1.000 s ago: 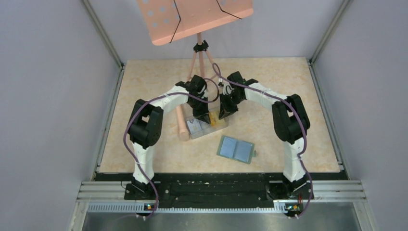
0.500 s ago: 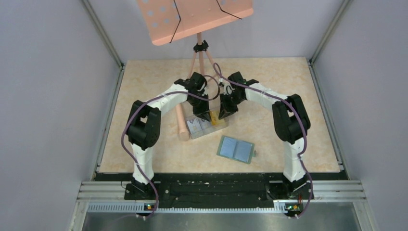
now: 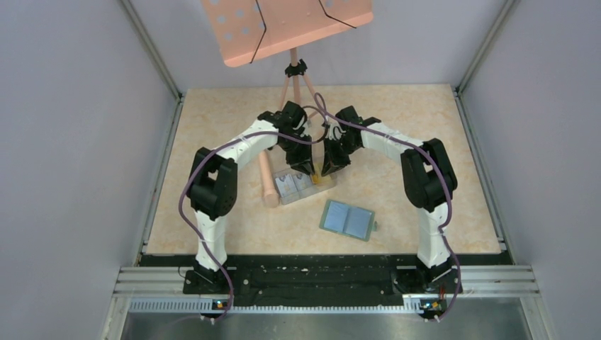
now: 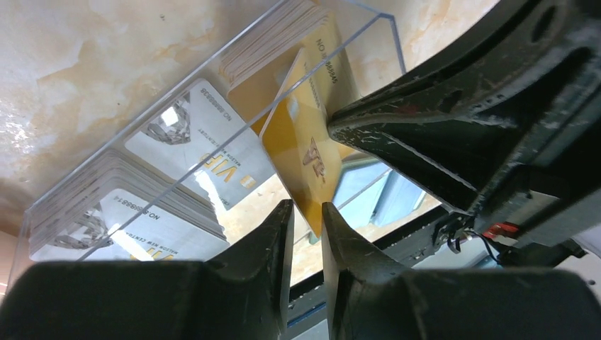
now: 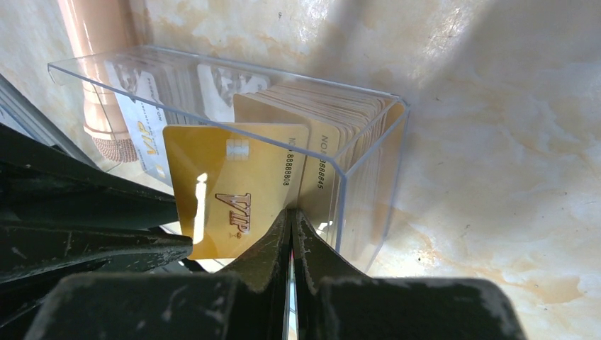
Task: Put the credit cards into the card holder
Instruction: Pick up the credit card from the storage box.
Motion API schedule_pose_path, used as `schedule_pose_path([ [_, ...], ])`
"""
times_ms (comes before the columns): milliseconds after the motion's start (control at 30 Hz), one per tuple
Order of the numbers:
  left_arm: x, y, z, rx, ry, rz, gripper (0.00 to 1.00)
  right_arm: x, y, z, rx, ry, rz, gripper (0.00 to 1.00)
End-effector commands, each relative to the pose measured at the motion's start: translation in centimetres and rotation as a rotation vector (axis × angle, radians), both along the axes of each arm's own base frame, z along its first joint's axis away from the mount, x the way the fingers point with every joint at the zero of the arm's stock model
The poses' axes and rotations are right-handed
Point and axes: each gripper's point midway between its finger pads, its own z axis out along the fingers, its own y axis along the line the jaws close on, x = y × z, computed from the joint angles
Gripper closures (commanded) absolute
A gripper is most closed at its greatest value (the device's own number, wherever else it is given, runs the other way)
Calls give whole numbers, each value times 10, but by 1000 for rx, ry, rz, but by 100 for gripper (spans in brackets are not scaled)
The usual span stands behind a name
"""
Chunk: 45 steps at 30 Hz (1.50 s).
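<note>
A yellow credit card [image 5: 234, 188] stands lifted out of the clear box [image 3: 305, 185]. My right gripper [image 5: 291, 212] is shut on its lower edge. My left gripper [image 4: 307, 207] is open by a narrow gap, with the card's corner [image 4: 301, 156] between its fingertips. Both grippers [image 3: 310, 172] [image 3: 327, 170] meet over the box's right end. More yellow cards [image 5: 333, 120] and white-grey cards [image 4: 191, 134] are stacked in the box. The green card holder [image 3: 346, 220] lies open on the table, nearer the arm bases, with its blue sleeves up.
A pink rod [image 3: 268, 185] lies just left of the box. A pink music stand [image 3: 287, 25] on a tripod [image 3: 296, 78] rises behind the grippers. Grey walls close in the table on three sides.
My left gripper's jaws have parted a little around the yellow card, and the left wrist has risen slightly. The right gripper has stayed shut on the card.
</note>
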Motion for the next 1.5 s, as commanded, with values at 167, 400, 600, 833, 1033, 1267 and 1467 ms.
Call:
schedule_pose_path([
  [167,-7,6,-19,68,36,-58,75,-1,2,3,9,-16,8,100],
  [400,-11,-2,-25,42,62,-69,78,5,-2,11,0,-43,-16,100],
  [600,-14,-14,-22,-30,81,-56,98,7,-6,13,2,-49,-36,91],
  [833,-16,-16,-22,-56,81,-28,100,9,-9,15,-17,-65,-46,69],
  [1033,-14,-20,-17,-108,64,19,100,7,-8,17,-4,-56,-42,62],
  [1267,-11,-24,-13,-129,55,25,100,5,0,27,83,-27,-38,83],
  [1467,-13,-17,-19,-82,60,36,100,10,-2,45,114,-48,-71,90],
])
